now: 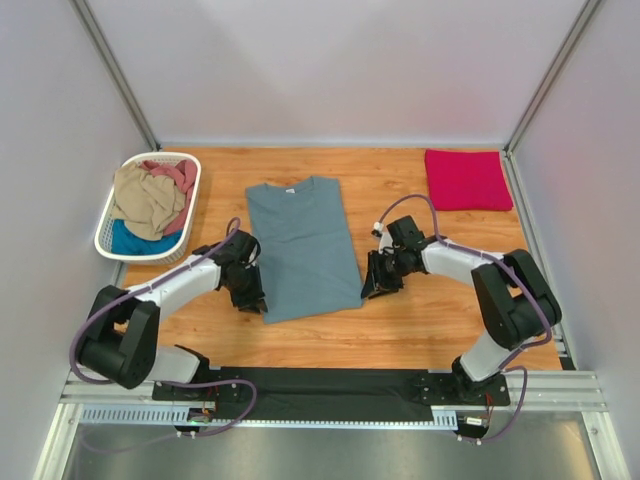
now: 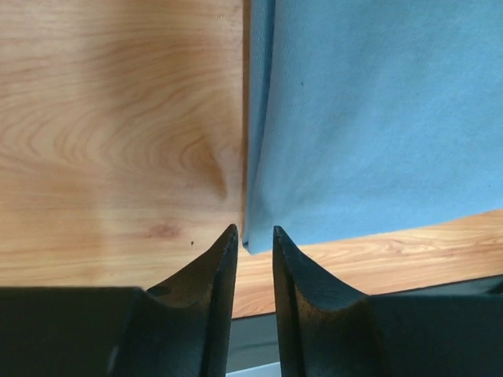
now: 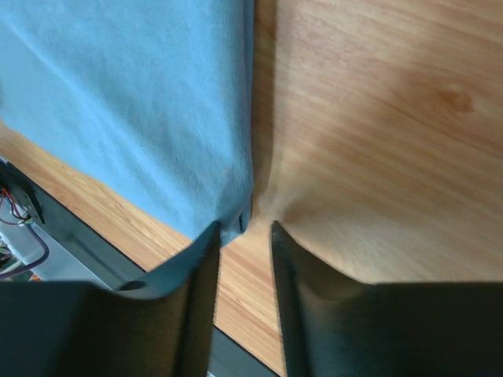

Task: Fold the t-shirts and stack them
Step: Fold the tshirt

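Top external view: a grey-blue t-shirt point(image 1: 303, 245) is laid flat at centre frame on the bench point(image 1: 400, 330). The left hand point(image 1: 250, 303) and right hand point(image 1: 377, 288) are placed at its lower corners, each narrowly parted.

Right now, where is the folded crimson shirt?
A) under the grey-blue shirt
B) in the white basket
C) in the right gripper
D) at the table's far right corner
D: the crimson shirt lies folded at the far right corner, apart from the basket and the grey-blue shirt.
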`<state>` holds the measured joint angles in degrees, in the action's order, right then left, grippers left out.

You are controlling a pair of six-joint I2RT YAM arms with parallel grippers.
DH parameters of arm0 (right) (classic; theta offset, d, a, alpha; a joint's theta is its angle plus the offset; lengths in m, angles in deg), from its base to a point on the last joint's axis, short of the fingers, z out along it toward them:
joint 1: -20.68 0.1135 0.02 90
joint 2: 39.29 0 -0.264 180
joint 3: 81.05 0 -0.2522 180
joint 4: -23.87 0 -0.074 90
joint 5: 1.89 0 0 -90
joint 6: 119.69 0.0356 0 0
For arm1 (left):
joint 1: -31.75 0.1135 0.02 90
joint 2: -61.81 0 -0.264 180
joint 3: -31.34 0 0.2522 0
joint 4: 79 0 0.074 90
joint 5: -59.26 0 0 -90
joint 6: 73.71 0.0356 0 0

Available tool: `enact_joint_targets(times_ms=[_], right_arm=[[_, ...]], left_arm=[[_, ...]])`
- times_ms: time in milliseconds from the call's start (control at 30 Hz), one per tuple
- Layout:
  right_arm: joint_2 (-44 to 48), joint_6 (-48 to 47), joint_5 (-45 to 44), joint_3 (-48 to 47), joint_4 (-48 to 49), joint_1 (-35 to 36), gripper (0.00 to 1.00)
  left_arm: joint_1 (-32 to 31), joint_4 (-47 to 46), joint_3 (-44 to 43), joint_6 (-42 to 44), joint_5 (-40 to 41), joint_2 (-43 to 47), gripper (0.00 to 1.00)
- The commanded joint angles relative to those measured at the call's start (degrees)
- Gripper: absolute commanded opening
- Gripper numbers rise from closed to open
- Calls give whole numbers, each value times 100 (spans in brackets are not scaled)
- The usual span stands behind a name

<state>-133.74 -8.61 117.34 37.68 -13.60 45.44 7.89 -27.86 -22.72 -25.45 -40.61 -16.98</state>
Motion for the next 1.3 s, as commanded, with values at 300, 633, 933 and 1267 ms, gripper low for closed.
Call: enact_joint_targets(times_ms=[300, 633, 933, 1267], right_arm=[[534, 98, -137, 242, 6, 267, 50], [137, 441, -436, 435, 463, 460, 40], [716, 476, -559, 549, 349, 487, 0], [2219, 695, -1016, 699, -459, 592, 0]], left_arm=[[-5, -285, 443, -335, -298, 513, 40], [-5, -741, 786, -282, -419, 284, 35], [-5, -751, 927, -590, -657, 890, 0], [-294, 497, 681, -1003, -393, 2567, 0]])
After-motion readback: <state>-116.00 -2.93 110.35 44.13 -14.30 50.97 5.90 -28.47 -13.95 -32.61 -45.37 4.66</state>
